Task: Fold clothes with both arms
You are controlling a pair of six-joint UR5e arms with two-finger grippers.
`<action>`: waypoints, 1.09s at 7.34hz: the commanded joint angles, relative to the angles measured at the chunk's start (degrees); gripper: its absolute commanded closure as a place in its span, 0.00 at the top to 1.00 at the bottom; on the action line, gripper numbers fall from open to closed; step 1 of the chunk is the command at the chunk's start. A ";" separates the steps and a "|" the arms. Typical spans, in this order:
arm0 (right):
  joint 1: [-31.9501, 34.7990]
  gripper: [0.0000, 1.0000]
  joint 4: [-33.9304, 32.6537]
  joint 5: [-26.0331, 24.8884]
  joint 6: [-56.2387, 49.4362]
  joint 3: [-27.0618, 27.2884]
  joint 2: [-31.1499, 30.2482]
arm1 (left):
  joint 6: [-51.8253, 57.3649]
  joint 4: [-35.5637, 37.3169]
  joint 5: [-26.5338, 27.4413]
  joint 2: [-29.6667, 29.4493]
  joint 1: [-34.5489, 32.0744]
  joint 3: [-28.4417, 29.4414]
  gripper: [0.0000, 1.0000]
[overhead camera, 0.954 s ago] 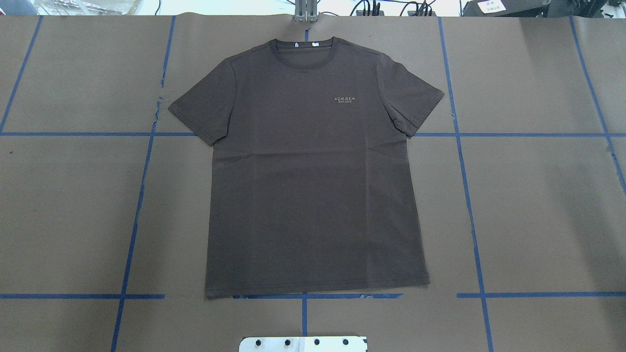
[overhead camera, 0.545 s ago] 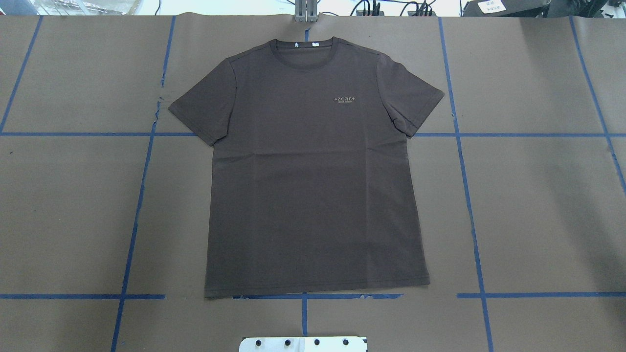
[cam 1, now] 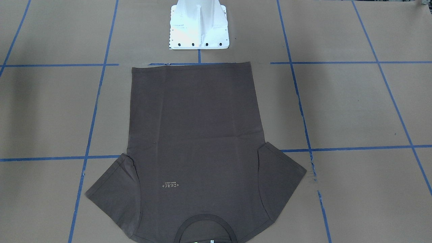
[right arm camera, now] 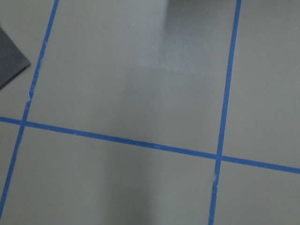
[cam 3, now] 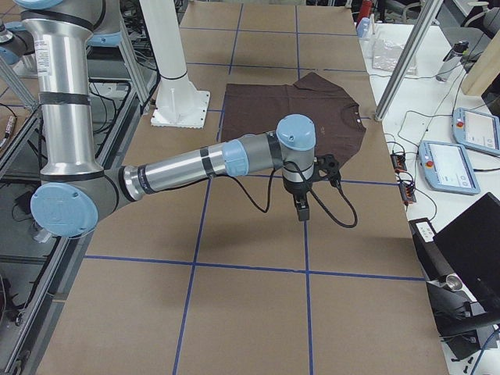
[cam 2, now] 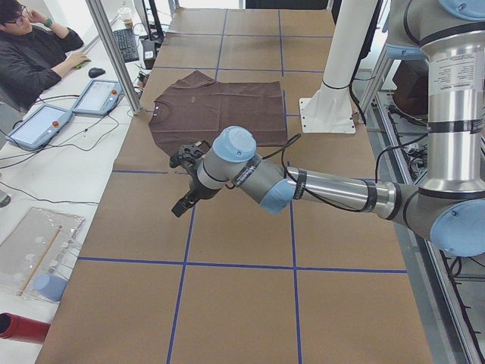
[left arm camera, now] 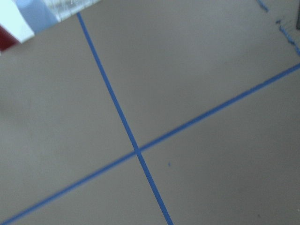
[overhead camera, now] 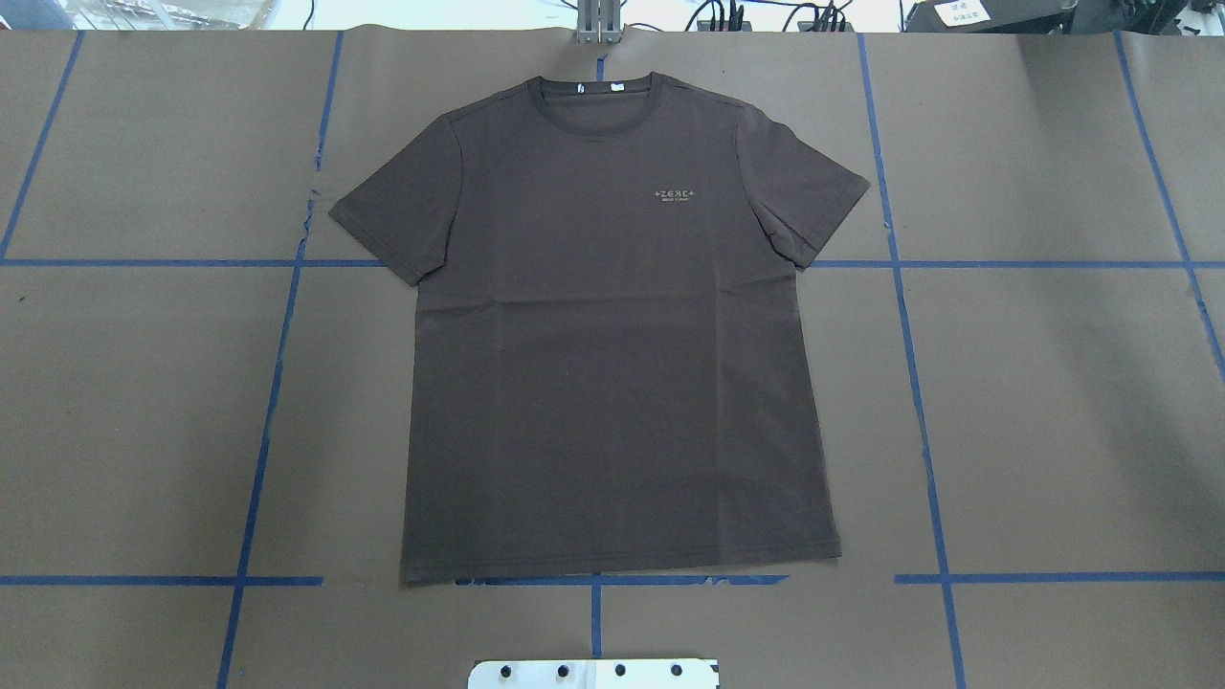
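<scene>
1. Flatly, the T-shirt (overhead camera: 612, 335) is spread on the surface (overhead camera: 1053, 383); its chest logo (overhead camera: 677, 194) is readable
2. Only in side views are the left tool (cam 2: 180, 206) and the right tool (cam 3: 302, 209) shown; apart or together cannot be told

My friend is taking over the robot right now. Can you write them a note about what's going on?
Left claw: above the bare table off to one side, not touching the T-shirt; can't tell if open or shut.
Right claw: same, on the other side.
T-shirt: spread flat, logo up, sleeves out, collar away from the robot.
Done: no fold yet.
Left: grab it and make every fold.
</scene>
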 commanded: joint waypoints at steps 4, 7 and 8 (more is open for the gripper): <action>-11.21 0.99 32.24 -1.58 25.92 -24.85 18.98 | -13.38 -5.37 -0.12 -9.44 4.48 6.18 1.00; -23.51 0.84 39.17 -15.96 45.30 -28.59 24.71 | -15.59 -7.14 -0.12 -9.44 5.98 6.27 1.00; -27.73 0.79 39.26 -20.97 50.24 -28.67 25.95 | -15.59 -7.23 -0.12 -9.44 6.07 6.27 1.00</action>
